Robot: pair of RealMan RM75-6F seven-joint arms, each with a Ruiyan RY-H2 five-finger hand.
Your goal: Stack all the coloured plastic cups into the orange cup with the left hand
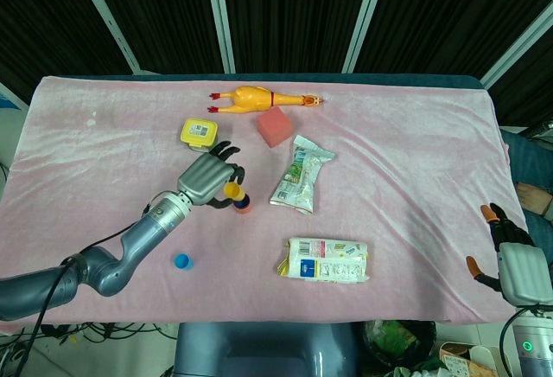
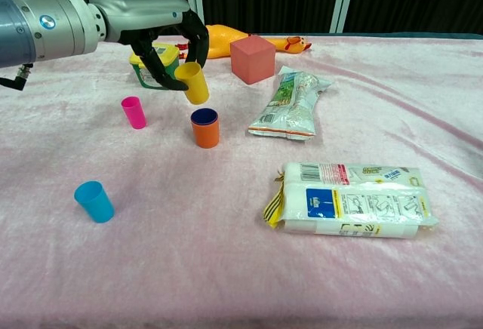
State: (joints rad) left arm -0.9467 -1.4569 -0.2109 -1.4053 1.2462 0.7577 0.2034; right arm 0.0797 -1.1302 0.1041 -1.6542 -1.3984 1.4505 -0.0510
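Observation:
My left hand (image 2: 162,46) (image 1: 207,182) holds a yellow cup (image 2: 192,82) (image 1: 232,190) in the air, tilted, just above and slightly left of the orange cup (image 2: 204,131) (image 1: 243,206). The orange cup stands upright with a dark blue cup nested inside it. A pink cup (image 2: 134,112) stands to its left; in the head view my hand hides it. A light blue cup (image 2: 94,201) (image 1: 181,261) stands alone near the front left. My right hand (image 1: 510,260) rests at the table's right front corner, fingers apart, holding nothing.
A green tub with a yellow lid (image 2: 155,65), a rubber chicken (image 2: 226,38) and a pink cube (image 2: 253,59) sit behind the cups. A green snack bag (image 2: 290,106) lies right of the orange cup. A white packet (image 2: 347,199) lies front right.

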